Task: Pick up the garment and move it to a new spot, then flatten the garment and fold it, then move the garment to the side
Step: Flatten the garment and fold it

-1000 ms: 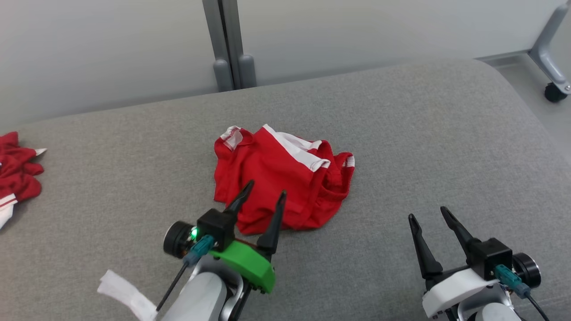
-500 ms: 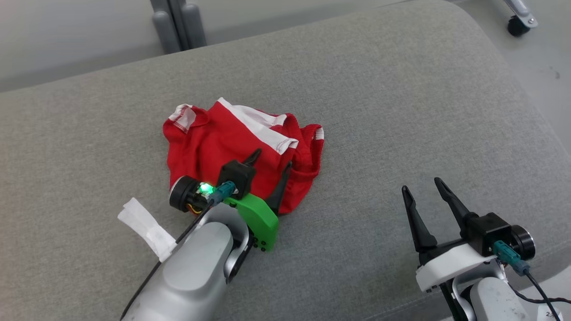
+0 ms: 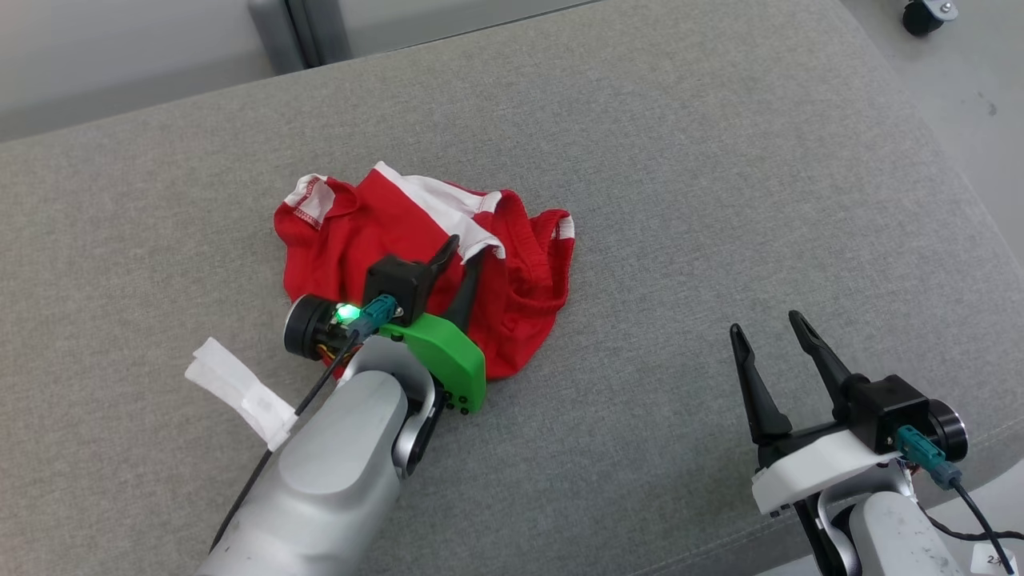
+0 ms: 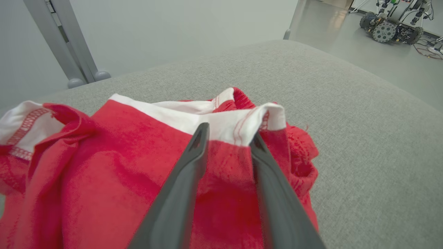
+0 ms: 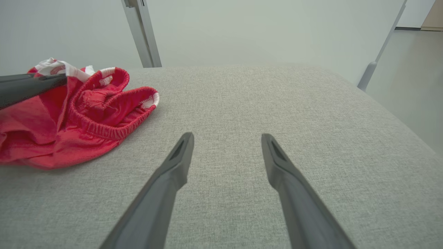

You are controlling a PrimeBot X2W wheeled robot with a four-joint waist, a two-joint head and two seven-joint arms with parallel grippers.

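Observation:
The garment is in view. A crumpled pair of red shorts (image 3: 520, 280) with an elastic waist and a white band lies mid-cushion. My left gripper (image 3: 466, 250) reaches over them from the near side. In the left wrist view its jaws (image 4: 230, 133) stand narrowed, pinching a raised fold of the red shorts (image 4: 104, 180) and their white band. My right gripper (image 3: 766, 323) hovers open over bare cushion to the right, nothing between its fingers (image 5: 227, 136). In the right wrist view the shorts (image 5: 69, 131) lie at the left, with a left finger (image 5: 31, 86) across them.
The grey fabric cushion (image 3: 720, 160) drops off at its right and near edges. A grey post (image 3: 296, 32) stands behind it, and a caster wheel (image 3: 920, 16) is at the far right. A white strip (image 3: 236, 392) hangs by my left forearm.
The head camera has tilted down and shifted. My left gripper has moved forward over the shorts and its jaws have narrowed onto a fold. The right gripper stays open.

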